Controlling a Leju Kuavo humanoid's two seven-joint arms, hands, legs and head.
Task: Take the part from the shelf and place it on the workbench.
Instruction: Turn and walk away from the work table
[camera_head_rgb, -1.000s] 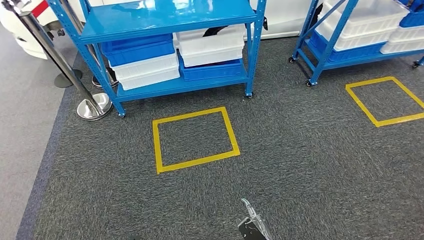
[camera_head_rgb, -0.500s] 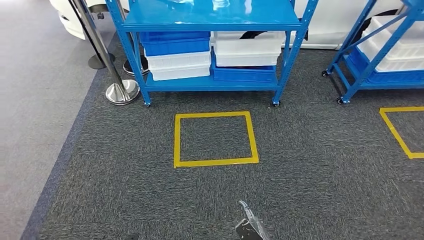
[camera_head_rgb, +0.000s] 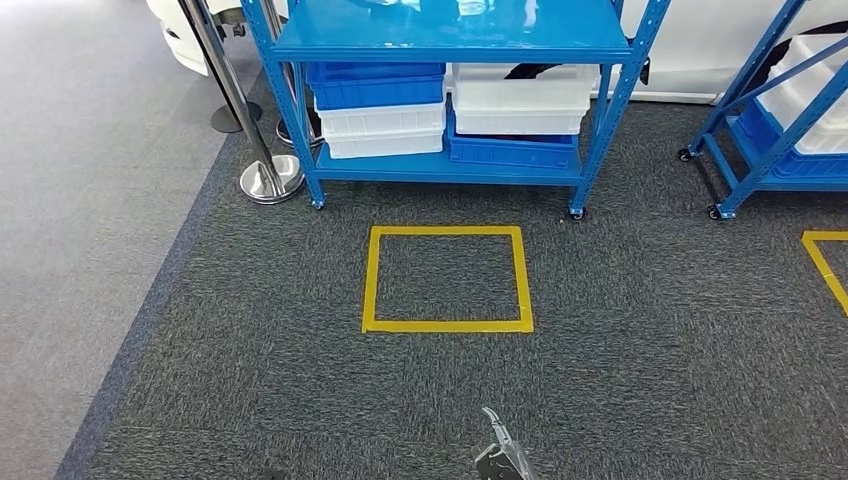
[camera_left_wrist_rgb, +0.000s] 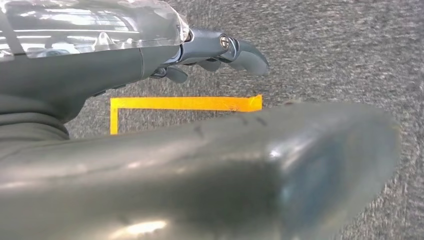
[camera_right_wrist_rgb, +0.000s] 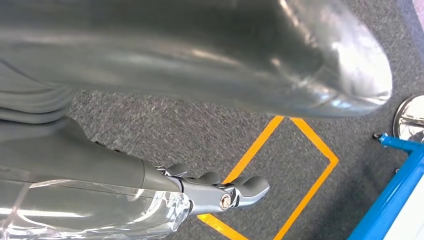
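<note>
A blue shelf (camera_head_rgb: 450, 40) on castors stands at the upper centre of the head view. Its lower level carries blue bins (camera_head_rgb: 377, 84) and white bins (camera_head_rgb: 520, 100), stacked in two columns. A dark item (camera_head_rgb: 530, 71) lies in the upper white bin on the right column; whether it is the part cannot be told. A yellow taped square (camera_head_rgb: 447, 279) marks the grey carpet (camera_head_rgb: 650, 350) directly in front of the shelf. A chrome post (camera_head_rgb: 262, 150) stands at the upper left, beside the shelf's leg. A second blue shelf (camera_head_rgb: 780, 120) is at the upper right.

Left hand (camera_left_wrist_rgb: 215, 50): hangs above the carpet, fingers extended, holding nothing. Right hand (camera_right_wrist_rgb: 215, 192): likewise above the carpet near the taped square, fingers extended and slightly curved, holding nothing.
</note>
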